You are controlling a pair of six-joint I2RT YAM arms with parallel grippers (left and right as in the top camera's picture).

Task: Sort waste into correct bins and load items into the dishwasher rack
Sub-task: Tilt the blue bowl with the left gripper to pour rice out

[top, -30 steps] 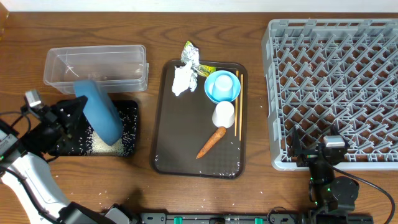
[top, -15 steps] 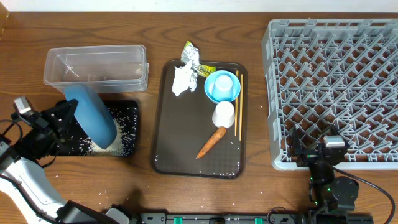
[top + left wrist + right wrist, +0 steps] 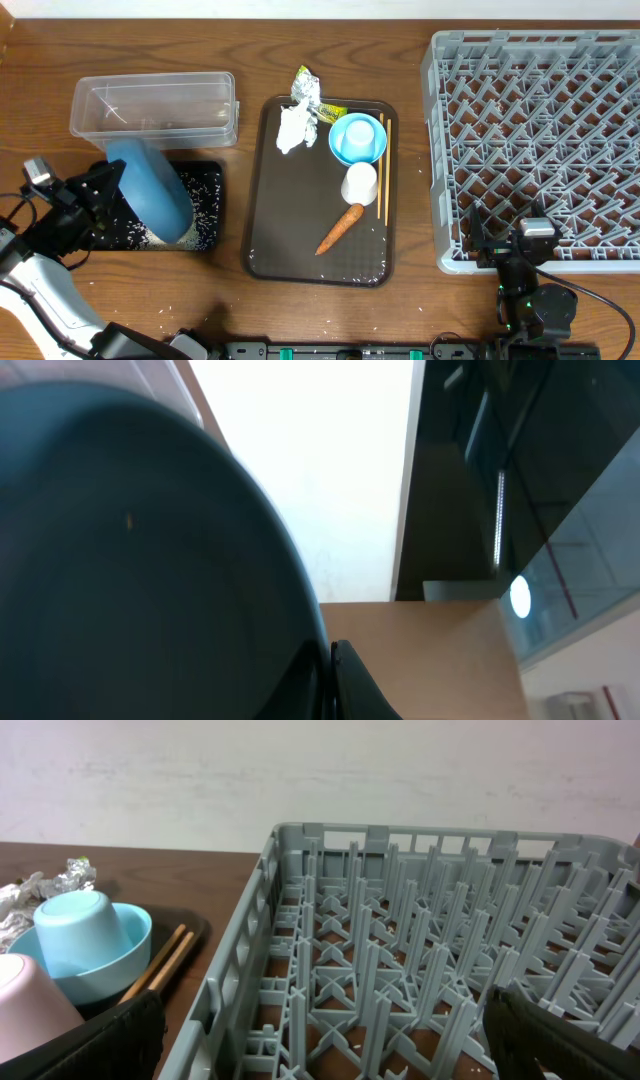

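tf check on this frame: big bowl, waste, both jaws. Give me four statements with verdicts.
1. The left gripper has its jaws shut on the large blue bowl, which is tipped over the black bin. True.
2. The carrot lies in the clear tub. False: it lies on the brown tray.
3. Rice grains lie in the black bin. True.
4. The right gripper has its jaws shut on the chopsticks. False: the jaws stand open by the dishwasher rack, and the chopsticks lie on the brown tray.
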